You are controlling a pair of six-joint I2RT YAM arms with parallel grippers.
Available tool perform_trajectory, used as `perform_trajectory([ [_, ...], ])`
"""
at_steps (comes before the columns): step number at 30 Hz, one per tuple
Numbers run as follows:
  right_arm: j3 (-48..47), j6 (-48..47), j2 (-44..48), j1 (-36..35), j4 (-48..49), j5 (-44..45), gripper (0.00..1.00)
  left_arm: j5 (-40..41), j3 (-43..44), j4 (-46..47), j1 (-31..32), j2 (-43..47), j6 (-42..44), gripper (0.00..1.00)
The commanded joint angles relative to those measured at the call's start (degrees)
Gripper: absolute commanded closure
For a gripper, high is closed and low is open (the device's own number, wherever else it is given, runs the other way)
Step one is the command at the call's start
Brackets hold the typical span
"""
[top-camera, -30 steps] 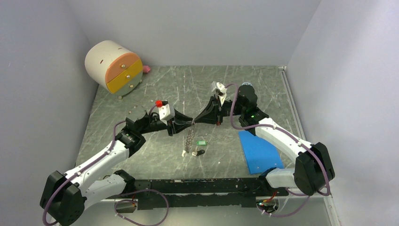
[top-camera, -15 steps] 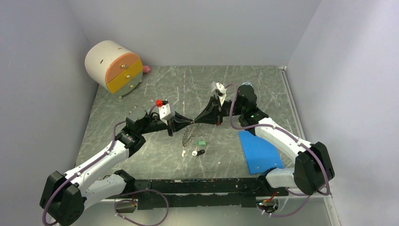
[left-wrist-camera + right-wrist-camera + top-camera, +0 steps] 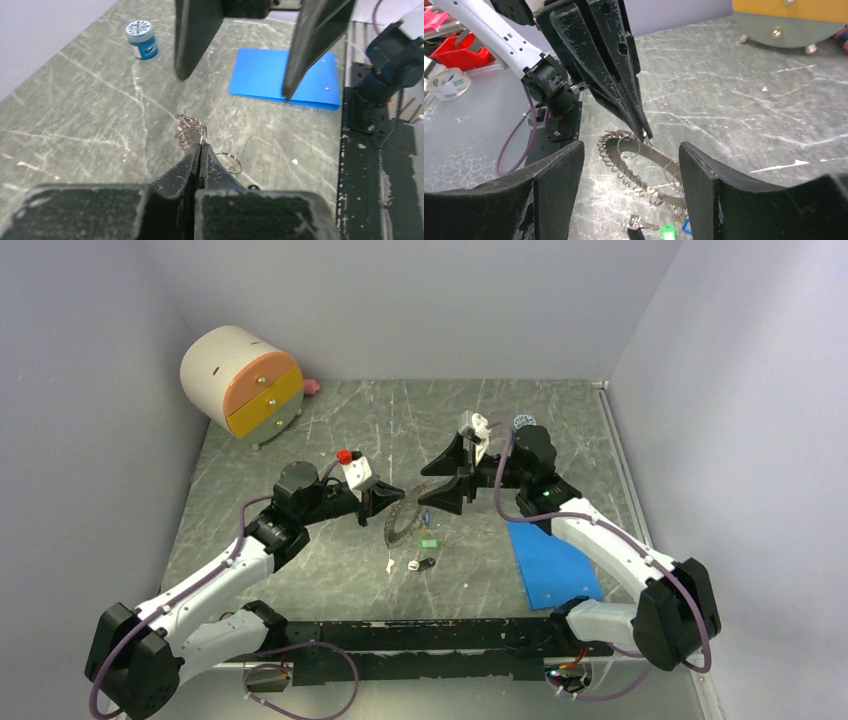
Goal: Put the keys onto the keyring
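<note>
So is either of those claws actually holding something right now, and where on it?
The left gripper is shut on the keyring, pinching one spot on its beaded rim between its fingertips. The right gripper is open and holds nothing.

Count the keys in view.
4: blue key beside the keyring, green key nearer, black key nearer still, pale key to its left. Others may be hidden.
</note>
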State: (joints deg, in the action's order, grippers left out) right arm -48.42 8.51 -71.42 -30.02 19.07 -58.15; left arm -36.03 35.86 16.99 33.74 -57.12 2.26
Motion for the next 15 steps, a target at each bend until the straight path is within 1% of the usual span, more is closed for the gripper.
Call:
perform_trajectory([
  [1,2.09,-2.63,4.31,0.40,2.06,4.61,0.26,4.77,3.87,-2.66,0.15,3.28,6.99,0.97],
  [5,2.35,-1.84,3.41,0.52,1.59,5.44,0.25,6.43,3.64,-3.31,0.19,4.59,8.99,0.97],
  [9,3.69,-0.40,3.35,1.02,2.06,9.17,0.25,6.48,1.52,0.15,0.19,5.49,7.83,0.98],
  [12,5.35,0.26,4.82,1.47,1.65,13.82,0.23,6.07,-0.12,2.84,0.18,5.71,5.08,0.97],
  [15,7.75,0.10,7.21,1.77,-0.19,22.14,0.23,5.84,-1.29,5.08,0.10,4.75,2.16,0.98],
])
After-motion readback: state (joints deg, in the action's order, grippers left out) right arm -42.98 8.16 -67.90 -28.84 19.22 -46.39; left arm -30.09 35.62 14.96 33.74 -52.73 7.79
